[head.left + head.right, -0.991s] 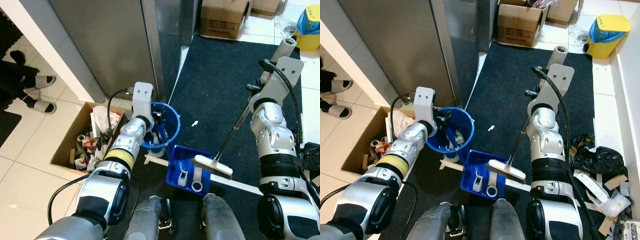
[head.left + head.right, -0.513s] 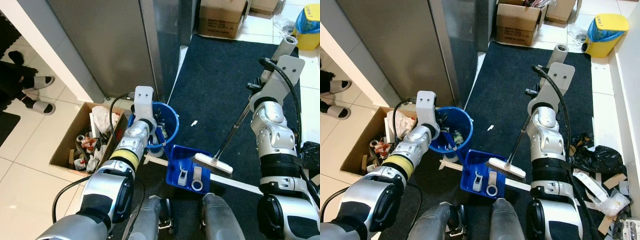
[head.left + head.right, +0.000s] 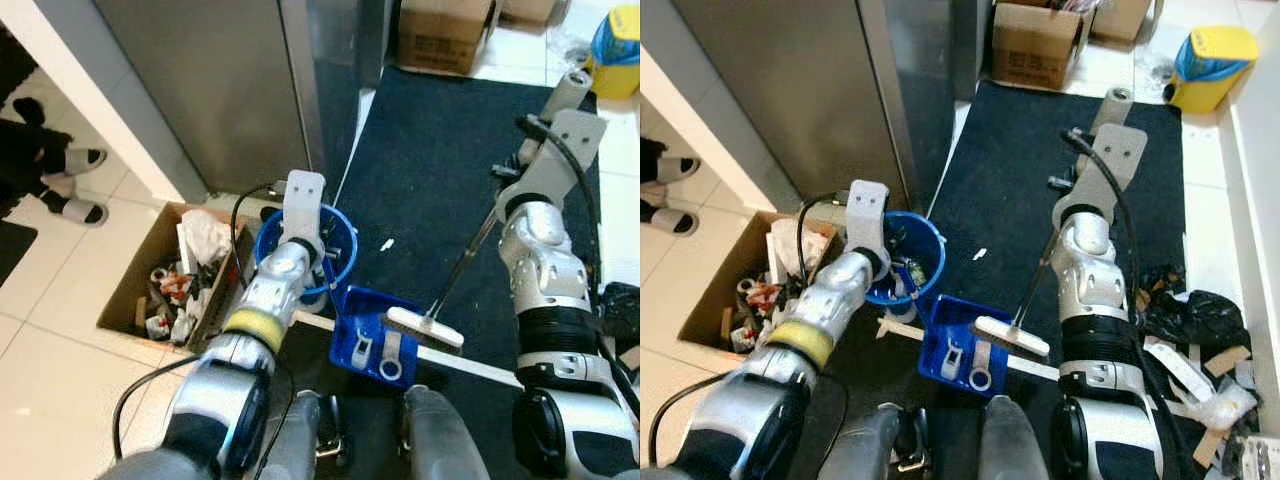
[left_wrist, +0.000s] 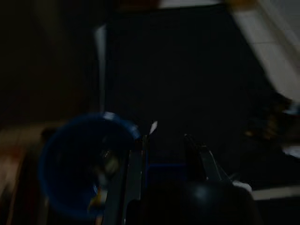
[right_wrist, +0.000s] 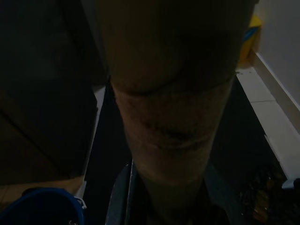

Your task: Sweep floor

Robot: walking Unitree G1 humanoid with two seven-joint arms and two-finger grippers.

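A blue dustpan (image 3: 368, 335) lies on the dark mat (image 3: 440, 160) in front of my feet, with white bits of debris in it. My left gripper (image 3: 322, 268) is shut on the dustpan's blue handle (image 4: 146, 157), right beside a blue bucket (image 3: 272, 236). The broom's white brush head (image 3: 425, 327) rests across the dustpan's right edge. Its thin handle (image 3: 465, 262) runs up to my right gripper (image 3: 506, 188), which is shut on it; the handle (image 5: 168, 93) looms large in the right wrist view. A small white scrap (image 3: 386, 244) lies on the mat beyond the dustpan.
An open cardboard box of rubbish (image 3: 165, 285) sits left of the bucket, against a tall steel cabinet (image 3: 220, 80). A person's slippered feet (image 3: 72, 185) stand at far left. A white strip (image 3: 485, 367) crosses the mat. Black bag and litter (image 3: 1190, 305) lie right; yellow bin (image 3: 1210, 55) far right.
My left wrist has shifted a little to the right over the bucket's rim, still holding the dustpan handle. The broom and right arm have hardly moved.
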